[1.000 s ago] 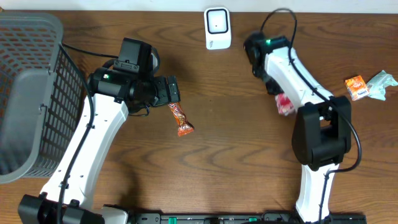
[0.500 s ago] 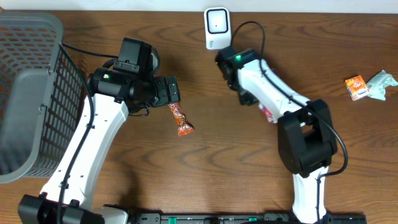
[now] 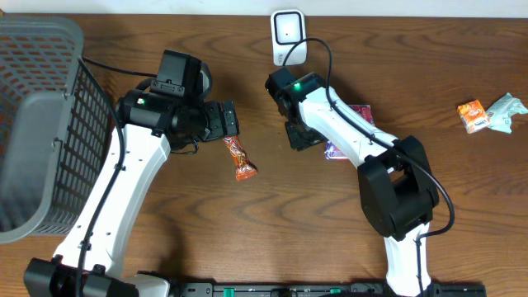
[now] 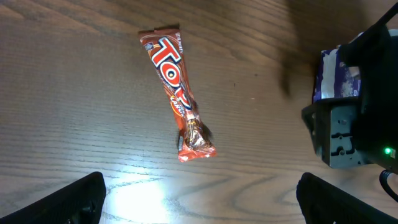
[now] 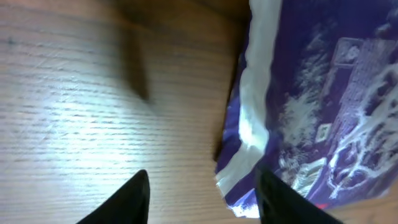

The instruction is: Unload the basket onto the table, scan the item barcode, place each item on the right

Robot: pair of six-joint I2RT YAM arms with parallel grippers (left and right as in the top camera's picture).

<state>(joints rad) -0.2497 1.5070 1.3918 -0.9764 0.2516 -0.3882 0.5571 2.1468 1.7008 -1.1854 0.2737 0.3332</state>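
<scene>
The fingers (image 5: 130, 202) of the right gripper (image 5: 201, 186) stand apart with nothing in them, and the purple packet (image 5: 311, 112) lies flat near the scanner (image 3: 289, 37), its edge at one finger, its long side running on ahead, far from the wide-open left gripper (image 4: 199, 186).

Purple packet (image 3: 356, 113): glossy purple wrapper with pale print and a white strip along one sealed edge. It lies flat on the desk (image 3: 272, 214), partly hidden in the overhead view. Scanner (image 3: 288, 37): small white rounded unit with a dark-framed window, at the desk's far edge, near the packet but apart from it.
</scene>
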